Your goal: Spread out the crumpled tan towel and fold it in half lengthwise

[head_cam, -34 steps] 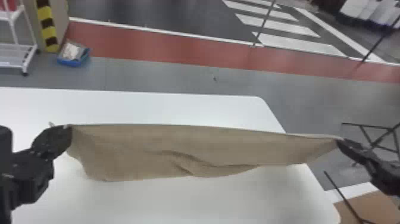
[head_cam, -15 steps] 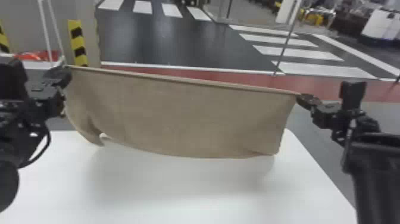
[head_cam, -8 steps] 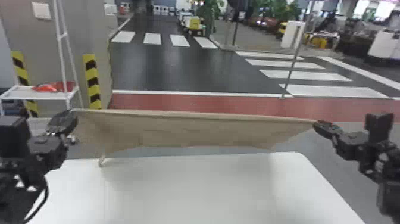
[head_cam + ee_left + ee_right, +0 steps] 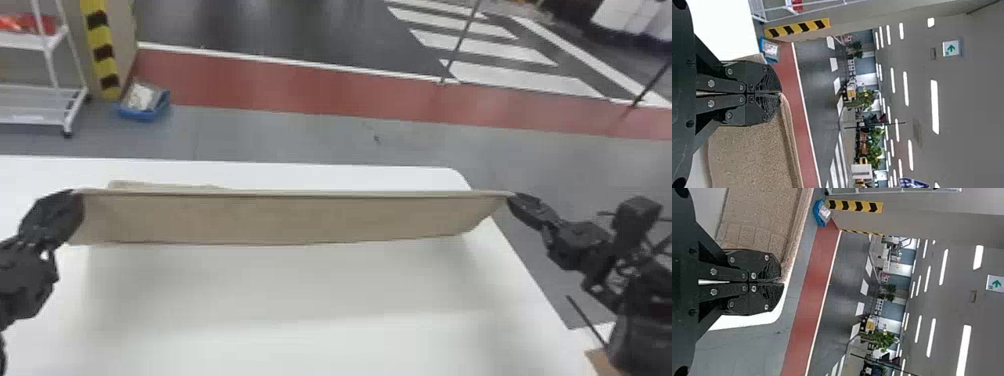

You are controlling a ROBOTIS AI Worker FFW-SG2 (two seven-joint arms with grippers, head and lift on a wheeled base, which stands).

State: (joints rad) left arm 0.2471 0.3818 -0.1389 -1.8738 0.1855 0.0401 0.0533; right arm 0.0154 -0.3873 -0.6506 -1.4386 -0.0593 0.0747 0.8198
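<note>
The tan towel [image 4: 290, 218] is stretched taut between both grippers above the white table, its upper edge nearly straight. A strip of it shows behind that edge at the left. My left gripper [image 4: 77, 195] is shut on one upper corner; in the left wrist view the left gripper [image 4: 779, 93] pinches the towel [image 4: 756, 156]. At the other upper corner my right gripper [image 4: 511, 197] is shut as well; in the right wrist view the right gripper [image 4: 781, 282] has its fingers together on the towel [image 4: 758, 223].
The white table [image 4: 280, 285] extends below and around the towel, its right edge running beneath the right arm. Beyond it on the floor sit a blue bin [image 4: 145, 102] and a white rack [image 4: 35, 102] at the left. Thin dark legs stand at the right.
The towel stayed at about the same height above the table, with both grippers holding its corners throughout. The head view now looks further down, with the floor beyond the table showing again.
</note>
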